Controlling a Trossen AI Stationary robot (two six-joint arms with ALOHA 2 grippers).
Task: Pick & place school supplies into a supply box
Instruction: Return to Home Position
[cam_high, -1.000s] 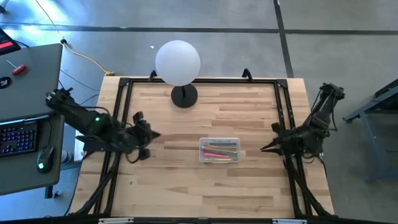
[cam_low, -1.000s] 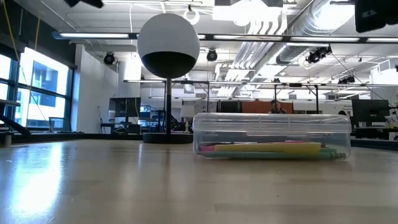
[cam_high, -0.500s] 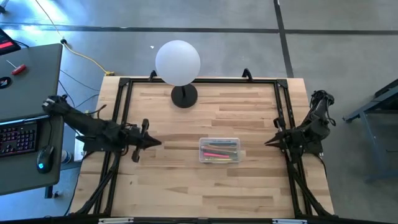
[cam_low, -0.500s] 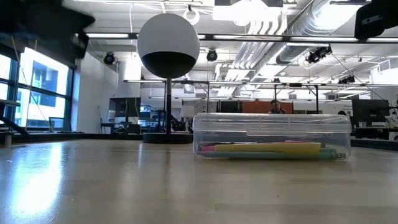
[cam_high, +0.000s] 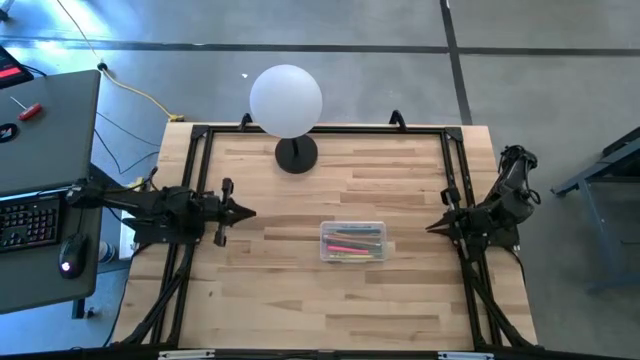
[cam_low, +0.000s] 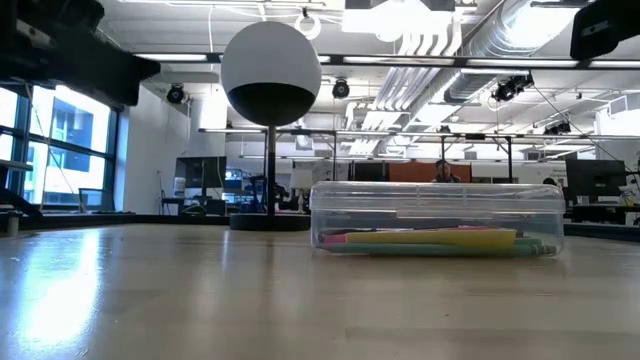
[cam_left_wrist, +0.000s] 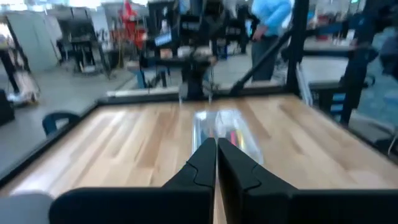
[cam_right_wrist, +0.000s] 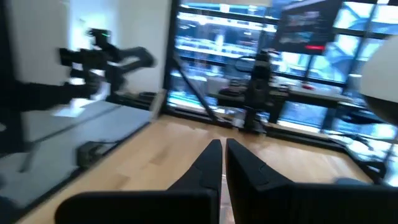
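The supply box (cam_high: 352, 241), clear with its lid on, lies flat on the table's middle; the low view shows it (cam_low: 437, 218) resting on its bottom. Inside lie the school supplies (cam_high: 353, 246), coloured pens and pencils (cam_low: 430, 240). My left gripper (cam_high: 250, 212) hovers shut at the table's left side, pointing level toward the box (cam_left_wrist: 227, 127), well short of it. My right gripper (cam_high: 430, 228) hovers shut at the right side, its tips pointing toward the table's left, also clear of the box. In both wrist views the fingertips (cam_left_wrist: 216, 146) (cam_right_wrist: 222, 146) hold nothing.
A white globe lamp (cam_high: 286, 100) on a black base (cam_high: 296, 155) stands at the far middle. Black frame rails (cam_high: 195, 180) run along the table's left, right and far edges. A desk with a keyboard (cam_high: 30, 215) stands left of the table. A person (cam_left_wrist: 267, 25) shows in the room beyond.
My left arm has sunk a little, and its gripper has tipped up from slanting down to level. My right arm has drawn back a little toward the right edge. The box has stayed where it was.
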